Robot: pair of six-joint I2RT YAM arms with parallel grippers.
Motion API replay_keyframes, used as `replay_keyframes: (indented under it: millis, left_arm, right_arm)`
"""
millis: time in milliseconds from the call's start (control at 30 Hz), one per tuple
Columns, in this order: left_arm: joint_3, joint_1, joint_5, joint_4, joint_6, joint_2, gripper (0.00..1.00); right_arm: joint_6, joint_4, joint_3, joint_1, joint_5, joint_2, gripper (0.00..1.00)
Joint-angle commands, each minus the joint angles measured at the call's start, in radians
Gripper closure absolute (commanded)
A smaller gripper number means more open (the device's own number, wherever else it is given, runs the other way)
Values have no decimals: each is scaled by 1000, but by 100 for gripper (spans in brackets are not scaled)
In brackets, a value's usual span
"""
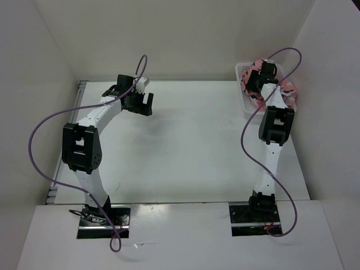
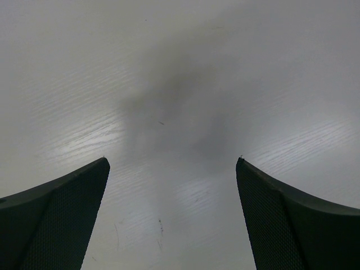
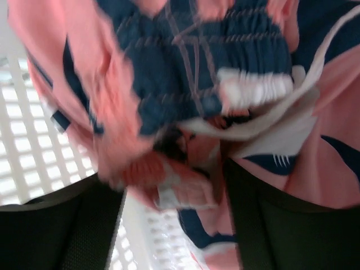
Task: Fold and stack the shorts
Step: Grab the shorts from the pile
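Reaching into the white mesh basket [image 1: 241, 68] at the far right corner of the table [image 1: 191, 152], the right arm puts the right gripper [image 3: 171, 175] in among the shorts [image 1: 291, 91].

Shorts: bunched in a heap inside that basket. Salmon-pink with a navy and white print. Some fabric spills over the basket's right rim.

Right wrist view:
- Both dark fingers [image 3: 62, 225] sit at the bottom edge, set well apart.
- A gathered fold of cloth hangs between them. The navy elastic waistband fills the frame above.
- The picture is smeared, so it's not possible to say whether the pads pinch the cloth or just sit either side of it.
- Basket mesh shows at the left and below the fabric.

Left gripper [image 1: 140, 102]: hangs over the far left part of the table, well apart from the basket and shorts.

Left wrist view:
- Jaws are spread wide with nothing between them.
- Only bare white tabletop and a soft grey shadow show underneath.
- The fingertips are not in contact with the surface or any object.

Top view:
- A purple cable [image 1: 53, 121] loops off each arm.
- The left arm is folded at the elbow.
- The right arm is stretched nearly straight toward the basket.
- Both bases sit at the near edge.
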Motion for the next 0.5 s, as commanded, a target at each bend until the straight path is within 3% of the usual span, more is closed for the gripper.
replay_keyframes:
  millis: [0,67,100,267,467]
  left_arm:
    - [64,1,-38,-15,4,21,0]
    - [64,1,-59,-15,4,30,0]
    - [76,1,-59,-15,4,41,0]
    - [98,1,-59,-15,4,50,0]
    - [98,1,-39,-6,4,41,0]
  right_arm:
    - [55,-14,118,-2,-2,48,31]
    - [79,-14,139,-2,18,59,44]
    - [79,-14,150,-2,30,72,58]
    - [79,-14,159,-2,98,39,97]
    - [49,-14,224,-2,107,-91,100]
